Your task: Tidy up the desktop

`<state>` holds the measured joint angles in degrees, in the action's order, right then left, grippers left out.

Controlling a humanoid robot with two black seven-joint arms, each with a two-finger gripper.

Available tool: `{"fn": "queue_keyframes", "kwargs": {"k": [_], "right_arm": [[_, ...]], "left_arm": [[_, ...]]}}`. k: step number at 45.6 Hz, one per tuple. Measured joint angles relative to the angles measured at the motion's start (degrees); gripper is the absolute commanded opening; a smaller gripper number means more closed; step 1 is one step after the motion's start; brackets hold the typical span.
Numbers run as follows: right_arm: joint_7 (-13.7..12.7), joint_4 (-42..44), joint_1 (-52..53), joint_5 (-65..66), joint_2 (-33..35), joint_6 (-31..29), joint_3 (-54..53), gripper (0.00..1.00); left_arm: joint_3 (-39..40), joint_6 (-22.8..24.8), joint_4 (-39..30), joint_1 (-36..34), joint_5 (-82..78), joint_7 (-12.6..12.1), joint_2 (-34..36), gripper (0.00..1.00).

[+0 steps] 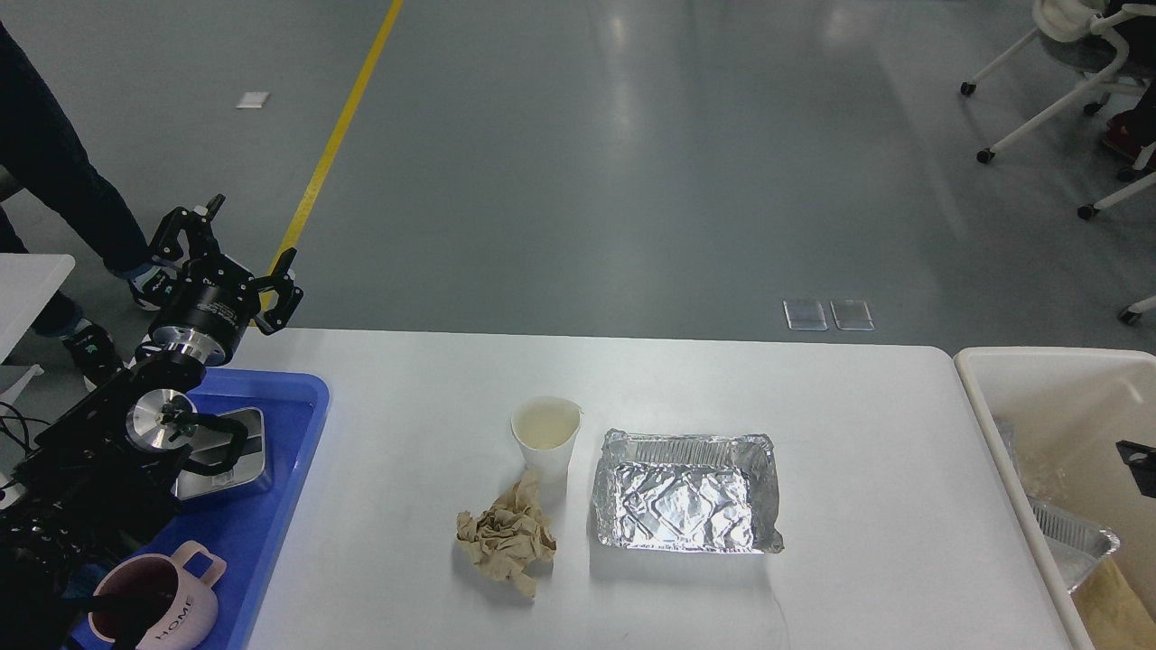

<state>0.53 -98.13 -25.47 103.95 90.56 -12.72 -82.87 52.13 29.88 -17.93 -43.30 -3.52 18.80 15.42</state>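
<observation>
The white desktop (406,397) carries a white paper cup (545,438), a crumpled brown paper wad (506,537) right in front of the cup, and an empty foil tray (686,492) to the cup's right. My left gripper (237,250) hovers open over the far left corner of the desktop, above the blue tray, holding nothing. Of my right gripper only a small black tip (1140,465) shows at the right edge, over the bin; its fingers cannot be told apart.
A blue tray (271,515) on the left holds a metal box (226,451) and a pink mug (158,605). A cream bin (980,397) at the right holds a foil container (1075,542) and brown paper. A person's legs stand at the far left.
</observation>
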Motion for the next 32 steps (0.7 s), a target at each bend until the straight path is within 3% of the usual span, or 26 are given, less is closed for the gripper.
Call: {"fn": "queue_keyframes", "kwargs": {"k": [7, 16, 32], "right_arm": [[5.9, 0.0, 0.2, -2.5, 7.6, -0.1, 0.0, 1.00], [8.0, -1.5, 0.3, -8.4, 13.8, -1.1, 0.3, 1.00], [15.4, -1.9, 6.1, -16.0, 18.5, -14.6, 0.1, 1.00]], "left_arm": [[0.0, 0.0, 0.0, 0.1, -0.1, -0.2, 0.3, 0.97], [0.0, 0.1, 0.0, 0.4, -0.1, -0.2, 0.3, 0.97], [0.0, 0.0, 0.0, 0.8, -0.1, -0.2, 0.3, 0.97]]}}
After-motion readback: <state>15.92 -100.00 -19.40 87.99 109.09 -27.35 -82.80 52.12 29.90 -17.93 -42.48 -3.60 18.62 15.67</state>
